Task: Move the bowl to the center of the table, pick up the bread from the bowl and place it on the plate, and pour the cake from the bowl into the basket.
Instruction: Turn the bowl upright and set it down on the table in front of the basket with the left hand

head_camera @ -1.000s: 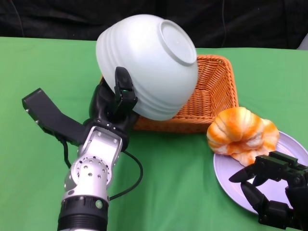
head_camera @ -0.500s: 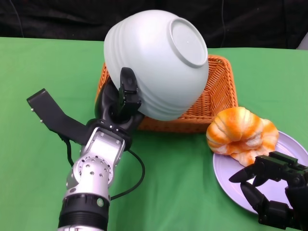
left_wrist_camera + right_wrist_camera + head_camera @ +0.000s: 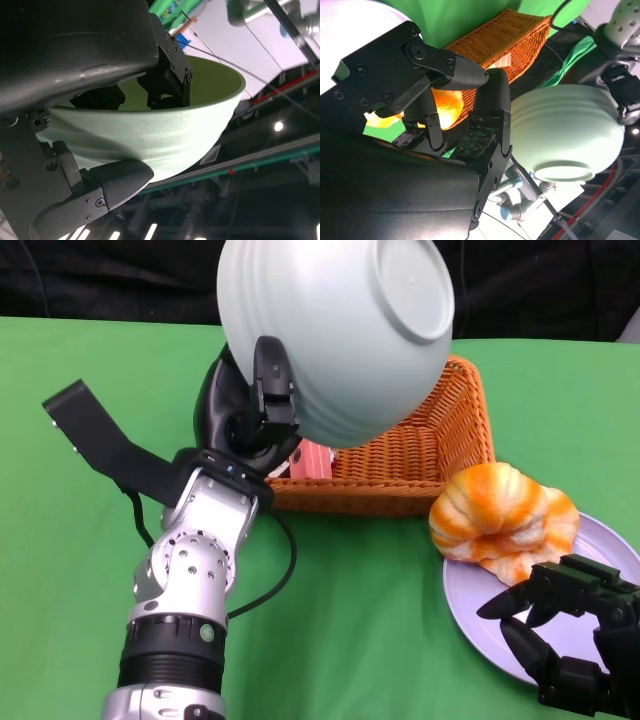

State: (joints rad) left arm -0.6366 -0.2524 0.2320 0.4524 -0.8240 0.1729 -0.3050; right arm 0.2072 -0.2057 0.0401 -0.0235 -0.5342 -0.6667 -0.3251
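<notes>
At the counter's [image 3: 380, 640] near right corner the right robot hand [image 3: 570, 640] hovers over the plate [image 3: 470, 610], fingers spread and holding nothing. The bread [image 3: 500, 512] lies on the plate's far left part, so that step looks done.

Farther in, near the middle of the counter, the left robot hand [image 3: 250, 405] grips the bowl [image 3: 335, 335] by its rim, fingers inside and thumb on the outer wall, as the left wrist view shows. Since a second ago the bowl has risen higher above the basket [image 3: 410, 455] and tipped further over. A pink piece, probably the cake [image 3: 312, 460], now shows in the basket's near left corner, where nothing was visible before. I judge the pour has just succeeded, leaving only the bowl to be set down.

The bowl is nearly overturned: its foot faces up and toward the far right, its mouth down toward the near left, over the basket's left end.
</notes>
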